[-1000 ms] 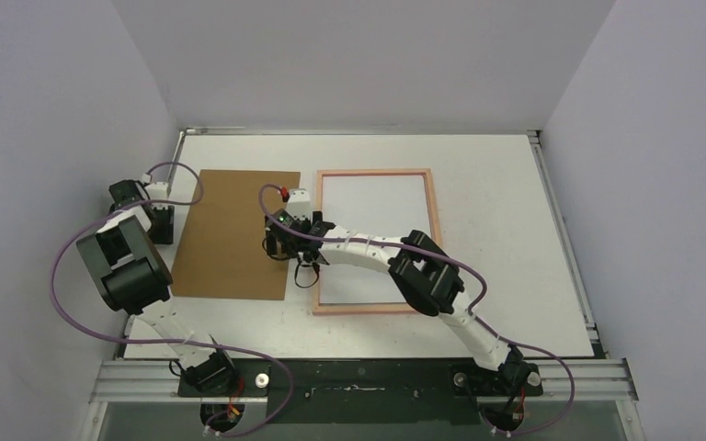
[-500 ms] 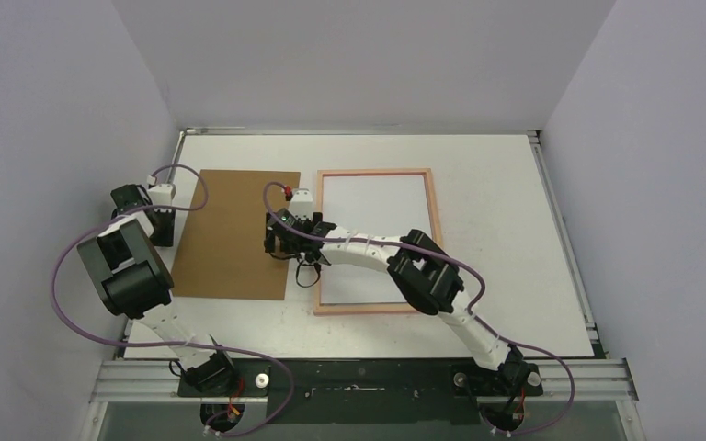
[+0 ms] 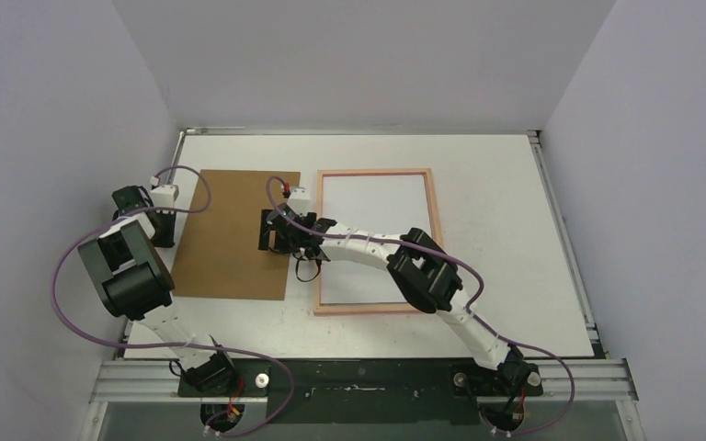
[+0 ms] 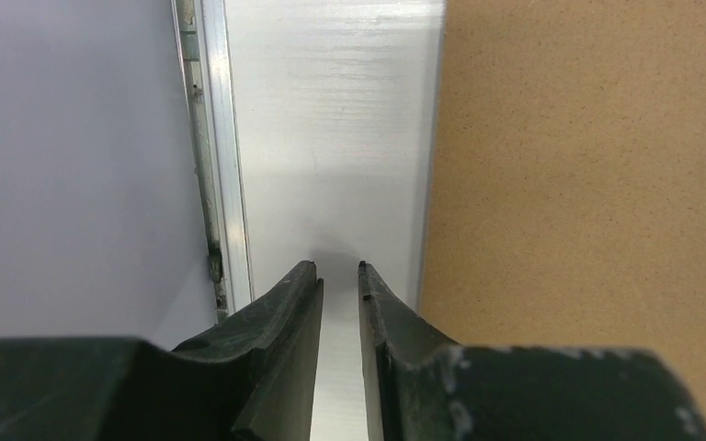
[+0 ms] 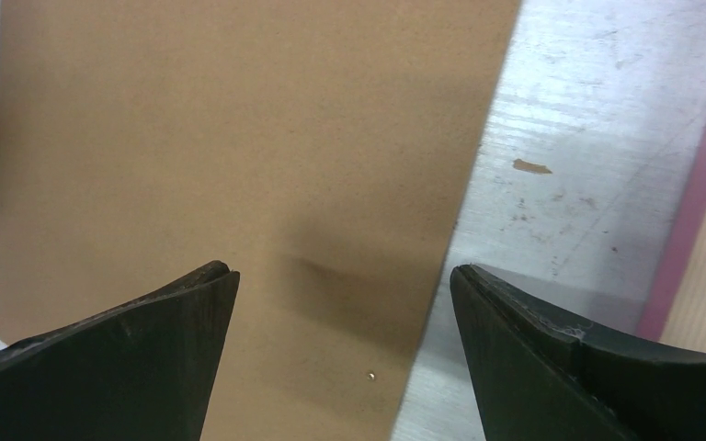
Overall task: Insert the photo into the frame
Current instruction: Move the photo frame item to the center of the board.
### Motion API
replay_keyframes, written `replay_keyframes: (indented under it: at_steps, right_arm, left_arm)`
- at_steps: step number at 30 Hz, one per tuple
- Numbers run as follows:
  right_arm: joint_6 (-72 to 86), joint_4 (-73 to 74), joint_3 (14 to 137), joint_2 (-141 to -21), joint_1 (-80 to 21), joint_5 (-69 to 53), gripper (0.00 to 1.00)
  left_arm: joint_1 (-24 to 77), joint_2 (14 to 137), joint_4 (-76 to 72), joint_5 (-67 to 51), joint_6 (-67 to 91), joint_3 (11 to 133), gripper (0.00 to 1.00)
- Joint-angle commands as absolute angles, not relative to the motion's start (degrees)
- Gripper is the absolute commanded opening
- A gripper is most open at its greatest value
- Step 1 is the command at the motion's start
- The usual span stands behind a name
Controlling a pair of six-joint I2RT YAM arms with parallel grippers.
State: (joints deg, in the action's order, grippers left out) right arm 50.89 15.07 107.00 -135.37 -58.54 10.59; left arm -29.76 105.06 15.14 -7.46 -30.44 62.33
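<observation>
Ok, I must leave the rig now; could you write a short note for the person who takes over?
Left gripper: jaws almost shut, narrow gap, empty, over bare table just left of the brown backing board.
Right gripper: jaws wide open, empty, above the board's right edge.
Frame: flat on the table, right of the board, apart from it; white inside.
Photo: its blue side shows in no view; whether that white is its back, I cannot tell.
Done: unclear. Left: check the photo is in the frame, then probably fit the board.

The backing board [image 3: 234, 234] is lying flat on the counter [image 3: 496, 184], just left of the frame [image 3: 372, 172].
</observation>
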Motion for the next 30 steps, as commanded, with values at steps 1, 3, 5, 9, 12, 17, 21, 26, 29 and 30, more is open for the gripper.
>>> replay_keyframes:
  at_steps: [1, 3, 5, 9, 12, 17, 21, 26, 29, 30]
  right_arm:
    - [52.82, 15.19, 109.65, -136.92, -58.40, 7.79, 0.90]
    - [53.22, 15.27, 109.77, -137.06, -58.29, 7.76, 0.90]
    - [53.66, 15.29, 109.70, -137.02, -58.13, 7.63, 0.90]
    - [54.69, 14.93, 108.85, -136.78, -57.83, 7.04, 0.90]
    - [55.22, 14.15, 108.12, -136.56, -57.77, 6.65, 0.90]
    - [56.26, 13.20, 108.09, -136.52, -57.66, 5.33, 0.90]
    - [56.88, 12.94, 108.56, -136.16, -57.57, 4.47, 0.90]
    - [57.16, 10.38, 107.45, -132.59, -57.40, 3.57, 0.90]
    - [57.26, 9.02, 106.52, -129.84, -57.47, 3.57, 0.90]
    - [57.26, 8.89, 106.34, -129.04, -57.48, 3.68, 0.90]
  left_arm:
    - [-29.52, 106.92, 24.42, -10.79, -31.01, 60.35, 0.20]
    - [-29.22, 106.48, 25.96, -12.01, -31.35, 60.80, 0.19]
    - [-28.43, 106.13, 25.85, -11.85, -31.56, 60.86, 0.18]
    - [-26.34, 107.35, 27.44, -11.22, -31.77, 62.64, 0.17]
    - [-24.29, 106.98, 28.42, -10.95, -31.86, 62.96, 0.15]
    - [-21.58, 105.57, 29.31, -10.91, -32.53, 61.82, 0.12]
    - [-21.31, 106.51, 31.20, -11.94, -32.57, 62.54, 0.11]
    - [-20.73, 106.83, 32.58, -13.03, -32.63, 63.52, 0.09]
    - [-20.16, 106.70, 30.68, -11.46, -33.42, 62.88, 0.07]
    - [-20.05, 106.86, 30.98, -11.69, -33.66, 63.13, 0.05]
